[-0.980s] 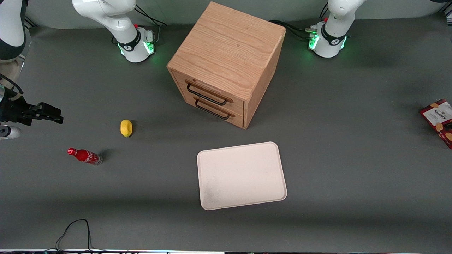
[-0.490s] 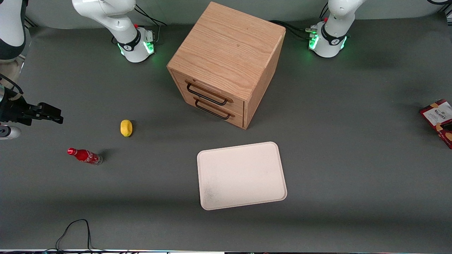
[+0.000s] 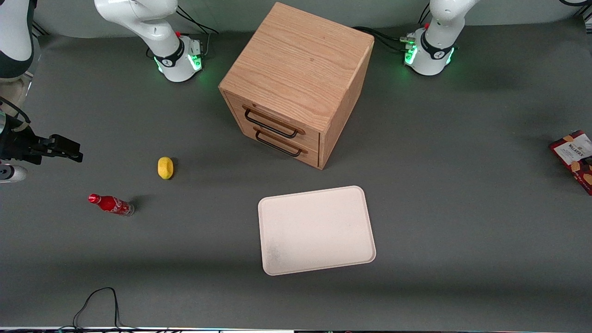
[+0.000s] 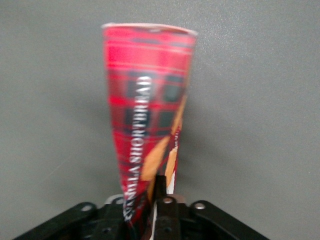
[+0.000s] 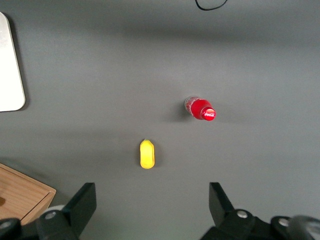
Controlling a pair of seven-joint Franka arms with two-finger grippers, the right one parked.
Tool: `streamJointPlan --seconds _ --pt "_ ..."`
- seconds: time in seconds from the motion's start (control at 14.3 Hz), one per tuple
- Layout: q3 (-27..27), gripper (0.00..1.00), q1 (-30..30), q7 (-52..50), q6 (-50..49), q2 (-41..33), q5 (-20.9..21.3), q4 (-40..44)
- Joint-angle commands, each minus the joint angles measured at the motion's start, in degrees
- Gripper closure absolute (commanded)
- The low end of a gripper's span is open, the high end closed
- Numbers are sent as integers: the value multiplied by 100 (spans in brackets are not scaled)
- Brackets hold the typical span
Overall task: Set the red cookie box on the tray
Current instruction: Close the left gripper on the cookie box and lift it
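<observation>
Tool (image 4: pixel 159 210) is clenching the cookie box (image 4: pixel 148 107) by one end above the worktop (image 3: pixel 462 185); hanging so, it could swing or slip before reaching the tray (image 3: pixel 316 230).

**Count: eight kinds of thing, one of each but the drawers**

One gripper (image 4: pixel 150 202) is working at the working arm's end of the table, and one red cookie box (image 3: pixel 573 155) is sitting clamped between its fingers. Well apart from the gripper, one tray (image 3: pixel 317 231) is lying flat and one wooden cabinet (image 3: pixel 300 64) is standing, showing two drawers (image 3: pixel 277 121). Farther still from the gripper, one yellow fruit (image 3: pixel 165 167), one red soda bottle (image 3: pixel 111 204) and one black cable (image 3: pixel 99 300) are lying toward the parked arm's end.
</observation>
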Motion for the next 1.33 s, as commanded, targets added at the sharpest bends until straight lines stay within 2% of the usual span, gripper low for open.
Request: streamJointPlan --seconds 0.0,0.28,0.56,0.84,1.05,1.26 --pt "26 100 -18 125 34 -92 7 -63" --pt "26 100 -45 213 -159 -258 7 -54" --pt "26 100 -185 187 -1308 -1091 16 -45" --pt "0 100 -352 213 -2906 -2138 200 191" --pt "0 100 -484 231 -3893 -2412 218 674" --pt "-79 100 -545 257 -4061 -2526 209 754"
